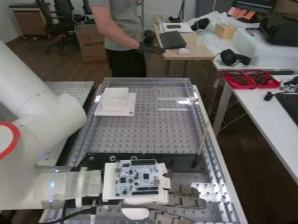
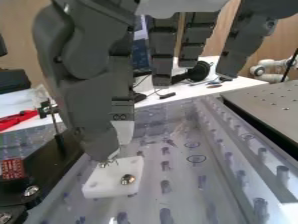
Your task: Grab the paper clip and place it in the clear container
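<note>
Down near the white block (image 2: 100,186) hangs the hand (image 1: 189,198), ring-shaped marks (image 2: 196,159) nearby

In the high view, perforated floor (image 1: 149,132) is lying open at the centre beyond the hand (image 1: 183,200); a white block (image 1: 115,102) is obstructing eleven o'clock, a dark crossbar (image 1: 179,159) five, a thin rod (image 1: 202,142) four.

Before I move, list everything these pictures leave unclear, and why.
- Small metal piece at the white plate, wrist view: too small, and too close against the hand, to tell whether it is a paper clip.
- Hand's palm, high view: hidden by the circuit board.
- Hand's upper part, wrist view: cut off by the top edge.
- Arm, high view: cut off by the left edge.
</note>
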{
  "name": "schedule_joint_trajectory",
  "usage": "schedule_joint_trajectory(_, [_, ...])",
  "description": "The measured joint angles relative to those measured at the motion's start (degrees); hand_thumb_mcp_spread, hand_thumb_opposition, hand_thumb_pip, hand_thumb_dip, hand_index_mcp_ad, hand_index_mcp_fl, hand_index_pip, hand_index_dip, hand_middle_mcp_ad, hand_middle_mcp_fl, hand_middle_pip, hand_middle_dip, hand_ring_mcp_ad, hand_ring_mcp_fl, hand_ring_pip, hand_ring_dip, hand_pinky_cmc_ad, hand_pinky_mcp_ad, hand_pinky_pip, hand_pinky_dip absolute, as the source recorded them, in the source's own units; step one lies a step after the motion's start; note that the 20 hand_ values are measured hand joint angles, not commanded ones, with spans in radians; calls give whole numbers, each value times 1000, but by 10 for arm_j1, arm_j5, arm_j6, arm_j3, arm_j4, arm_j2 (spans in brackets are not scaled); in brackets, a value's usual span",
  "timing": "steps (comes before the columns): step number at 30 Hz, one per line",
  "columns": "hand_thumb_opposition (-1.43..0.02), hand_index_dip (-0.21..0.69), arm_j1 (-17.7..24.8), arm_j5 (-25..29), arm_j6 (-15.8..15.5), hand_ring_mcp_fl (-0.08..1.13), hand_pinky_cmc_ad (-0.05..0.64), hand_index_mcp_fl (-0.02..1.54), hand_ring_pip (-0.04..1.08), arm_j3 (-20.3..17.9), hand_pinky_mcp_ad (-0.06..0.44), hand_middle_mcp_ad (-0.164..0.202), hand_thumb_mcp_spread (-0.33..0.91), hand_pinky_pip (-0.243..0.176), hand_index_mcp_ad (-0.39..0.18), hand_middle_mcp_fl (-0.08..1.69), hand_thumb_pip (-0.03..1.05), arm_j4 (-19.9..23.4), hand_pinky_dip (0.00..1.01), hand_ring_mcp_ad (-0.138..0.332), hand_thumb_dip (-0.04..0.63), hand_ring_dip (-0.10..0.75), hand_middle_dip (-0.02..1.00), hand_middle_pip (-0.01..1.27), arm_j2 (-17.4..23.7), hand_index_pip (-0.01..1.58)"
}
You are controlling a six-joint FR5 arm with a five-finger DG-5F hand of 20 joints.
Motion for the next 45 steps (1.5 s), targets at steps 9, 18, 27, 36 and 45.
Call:
schedule_joint_trajectory(9, [-885, 45, 0, -3, -13, 61, 346, 469, 96, 10, 264, 75, 534, 37, -195, 262, 536, -13, 188, 86, 236, 79, 188, 126, -2, 1302])
schedule_joint_trajectory(18, [-869, 31, -1, -15, -22, 58, 346, 436, 93, 15, 264, 75, 531, 37, -195, 258, 548, -21, 192, 86, 251, 79, 188, 126, -3, 1300])
schedule_joint_trajectory(27, [-869, 31, -3, -22, -24, 51, 346, 438, 93, 14, 264, 65, 518, 33, -194, 264, 548, -25, 188, 84, 251, 79, 188, 126, -3, 1304])
schedule_joint_trajectory(36, [-866, 31, -4, -22, -19, 51, 346, 456, 96, 12, 265, 66, 518, 37, -194, 241, 548, -20, 188, 84, 251, 79, 188, 126, -3, 1330])
schedule_joint_trajectory(45, [-866, 31, -4, -25, -22, 51, 346, 475, 93, 14, 264, 66, 518, 37, -194, 243, 548, -24, 192, 84, 250, 79, 188, 126, -4, 1339])
